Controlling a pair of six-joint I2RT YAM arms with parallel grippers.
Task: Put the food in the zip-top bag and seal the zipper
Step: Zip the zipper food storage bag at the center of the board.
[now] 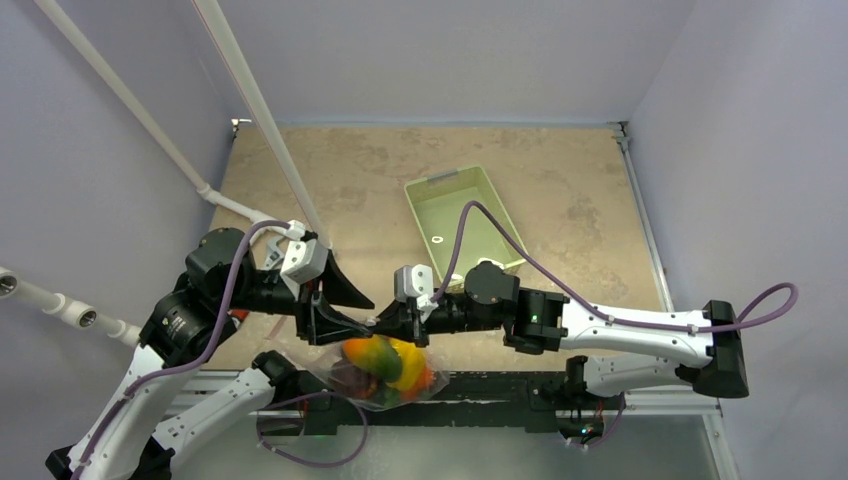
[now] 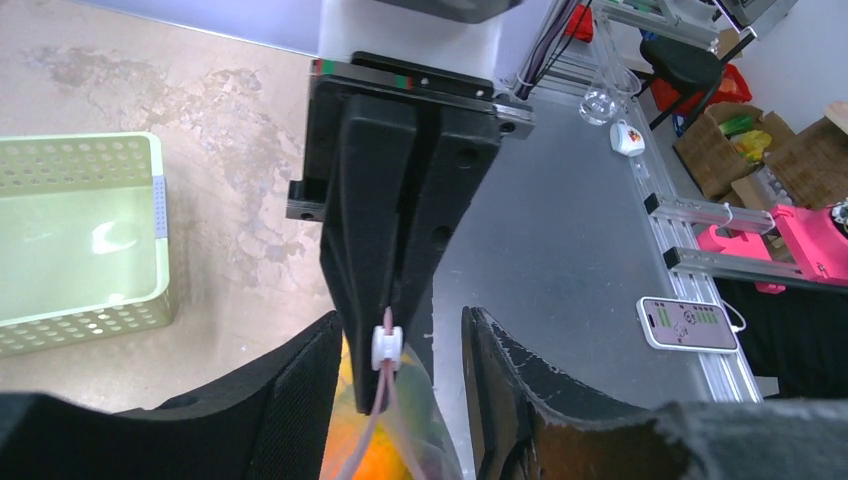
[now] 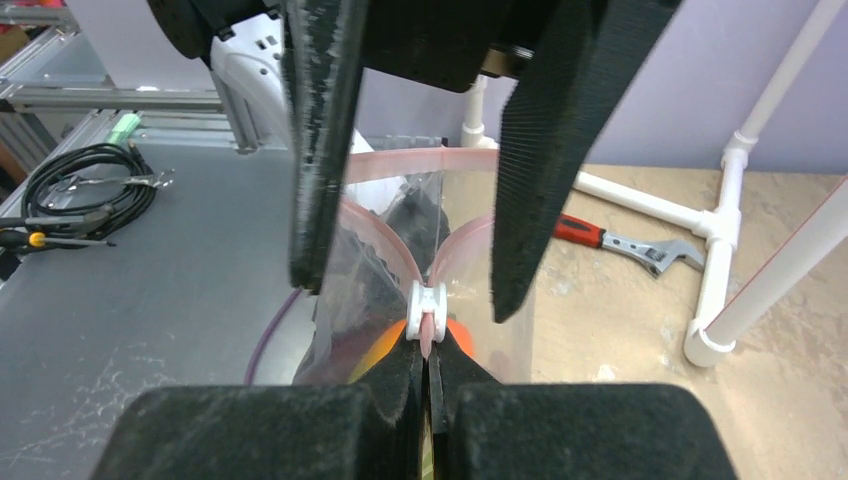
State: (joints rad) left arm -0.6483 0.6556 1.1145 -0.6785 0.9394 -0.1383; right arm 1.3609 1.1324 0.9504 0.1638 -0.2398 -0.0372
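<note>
Honestly, the sketchy bit here is the grab on the slider point(image 3: 428, 312). The zip-top bag point(image 3: 365, 290) hangs at the near edge of the bench point(image 1: 560, 200), about midway between the arms, with the food point(image 1: 385, 362) sitting down in the bottom of it. The right tool point(image 3: 428, 358) is pressed together on the zipper point(image 3: 372, 232) right next to that little white slider, so one thin pinch is carrying the whole load. The left tool point(image 2: 402, 315) is spread, its fingers point(image 2: 290, 400) either side of the slider and not touching it, as far as I can see. Past the slider the two pink tracks fan out wide, so the mouth is open.

What could go wrong, I'd say: the left fingers shut on loose plastic or on one track rather than the slider, and then a pull just drags the bag. Or the slider jams where the tracks splay. The two tools are also really close together, so a bump could knock the pinch loose and the food's weight would pull the bag down. The green basket point(image 1: 425, 205) sits on the far side, out of the way.
</note>
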